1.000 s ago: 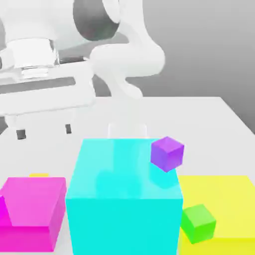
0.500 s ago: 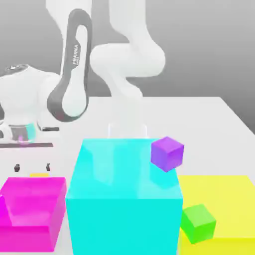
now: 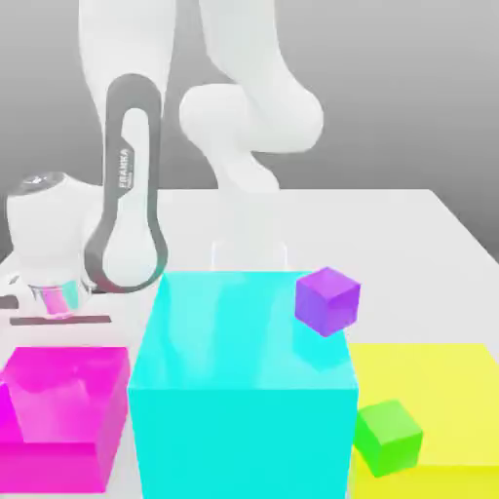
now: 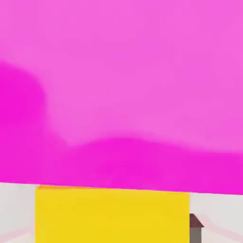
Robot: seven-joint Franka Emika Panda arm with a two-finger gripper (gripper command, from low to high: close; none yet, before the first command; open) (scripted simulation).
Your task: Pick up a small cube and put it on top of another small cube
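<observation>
The small cube (image 4: 112,214), plain orange-yellow, sits on the white table right against the magenta block (image 4: 121,85) in the hand view. My gripper (image 4: 121,230) is down around it, and one dark fingertip (image 4: 196,228) presses on the cube's side; the other is hidden by the cube. In the exterior view my hand (image 3: 54,283) is low behind the magenta block (image 3: 63,409) at the exterior view's left, and that block hides the jaws and the orange-yellow cube. The other small cube (image 3: 388,437), bright green, rests on the flat yellow block (image 3: 443,385) at the exterior view's right.
A big cyan block (image 3: 244,390) stands between the magenta block and the yellow block. A small purple cube (image 3: 327,300) sits at the cyan block's top right corner. The arm's base (image 3: 249,166) rises behind the cyan block.
My hand has come down behind the magenta block, whose top now hides the fingers and the orange-yellow cube in the exterior view. The jaws have closed in from wide open.
</observation>
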